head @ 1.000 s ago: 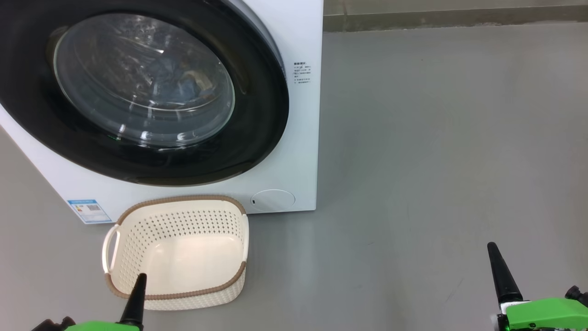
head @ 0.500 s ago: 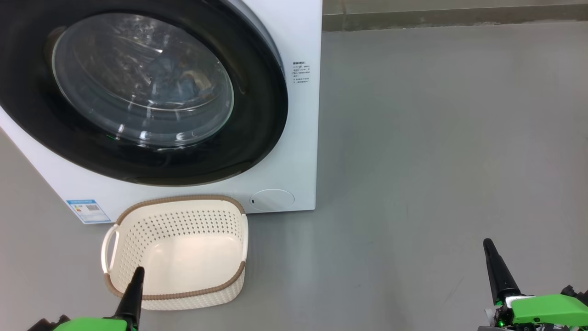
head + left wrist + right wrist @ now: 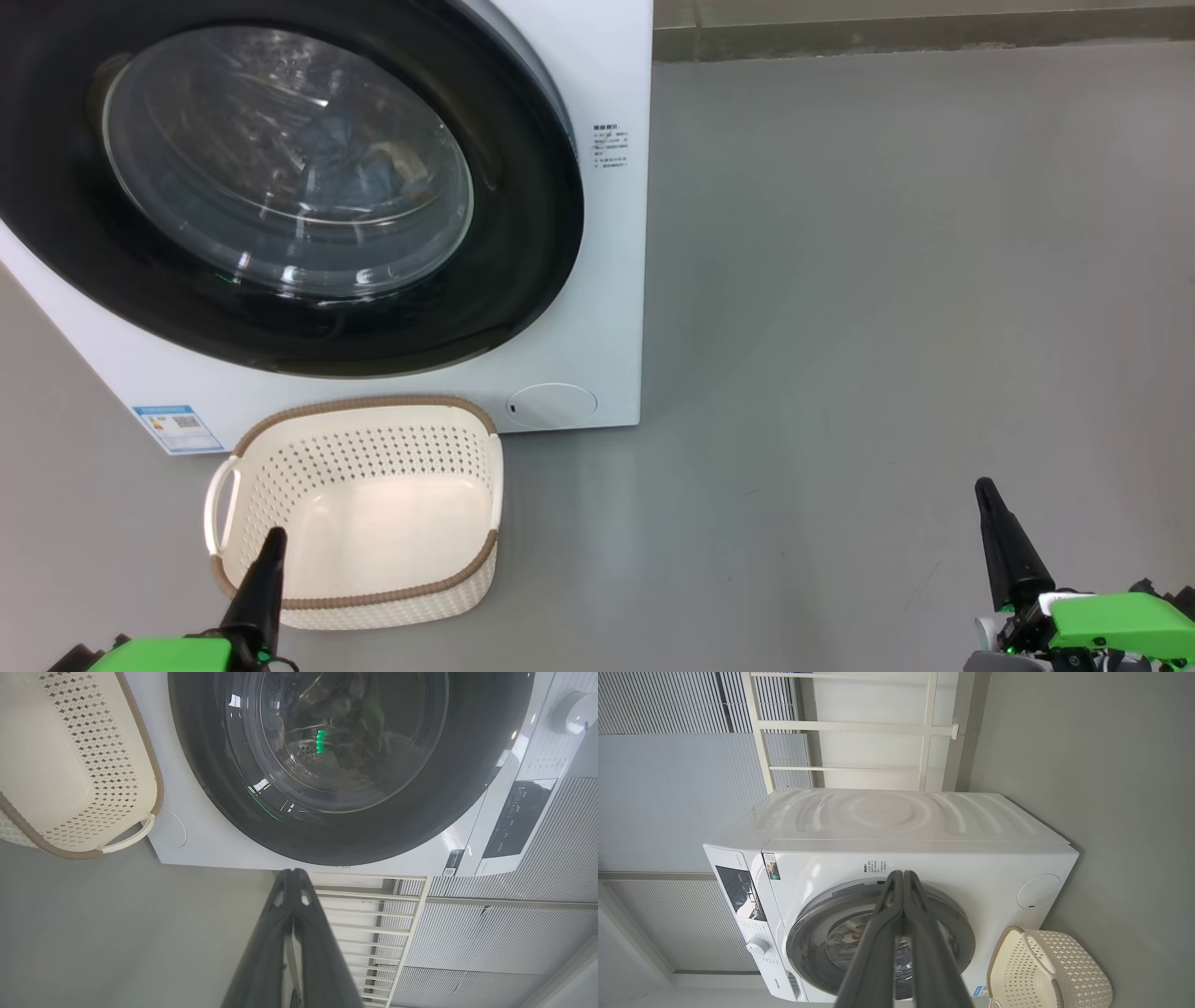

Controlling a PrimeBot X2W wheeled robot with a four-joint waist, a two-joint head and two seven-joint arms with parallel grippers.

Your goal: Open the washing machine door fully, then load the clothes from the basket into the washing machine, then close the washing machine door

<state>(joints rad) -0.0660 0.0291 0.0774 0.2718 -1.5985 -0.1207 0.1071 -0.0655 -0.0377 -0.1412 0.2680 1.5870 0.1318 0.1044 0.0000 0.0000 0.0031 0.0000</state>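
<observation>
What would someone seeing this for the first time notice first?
The big black-ringed washing machine door, shut, dominates the head view's upper left, with bluish clothes dim behind its glass. Below it the cream basket sits on the grey floor with nothing inside. The left claw and right claw, both shut, poke up from the bottom corners.

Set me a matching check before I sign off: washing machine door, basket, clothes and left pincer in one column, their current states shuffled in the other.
Things:
1. washing machine door
2. basket
3. clothes
4. left pincer

States:
A. empty, standing on the floor
B. tips pressed together, nothing held
C. shut flush against the white front
D. inside, seen through the glass

Pairs: 1-C, 2-A, 3-D, 4-B
</observation>
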